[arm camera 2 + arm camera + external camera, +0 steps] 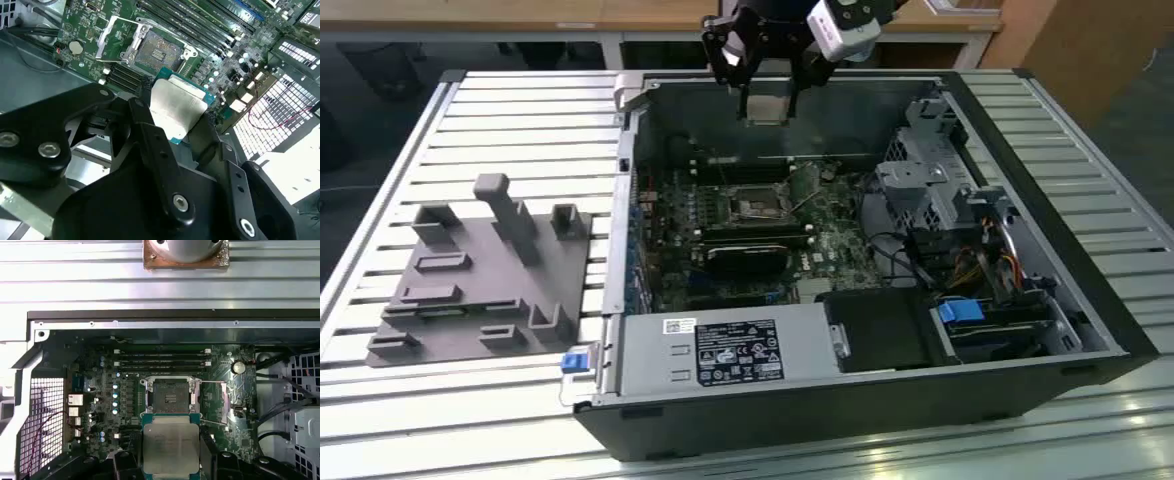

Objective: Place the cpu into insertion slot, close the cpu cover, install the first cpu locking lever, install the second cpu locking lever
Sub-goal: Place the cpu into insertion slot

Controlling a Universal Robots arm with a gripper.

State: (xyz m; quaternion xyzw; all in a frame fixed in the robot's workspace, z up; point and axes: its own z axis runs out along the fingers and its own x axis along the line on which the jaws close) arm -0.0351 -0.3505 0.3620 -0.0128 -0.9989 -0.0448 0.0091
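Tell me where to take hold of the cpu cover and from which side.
Probably its free edge, the bar farthest from the insertion slot. The cpu cover is a thin frame with a cut-out centre, flipped open beside it, so come from the side away from the slot, pinching that bar across its thickness.

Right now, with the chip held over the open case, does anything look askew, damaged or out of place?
Nothing stands out. The gripper holds the cpu flat, with its edges square to the insertion slot. The slot is bare, and the cpu cover stands open beside it.
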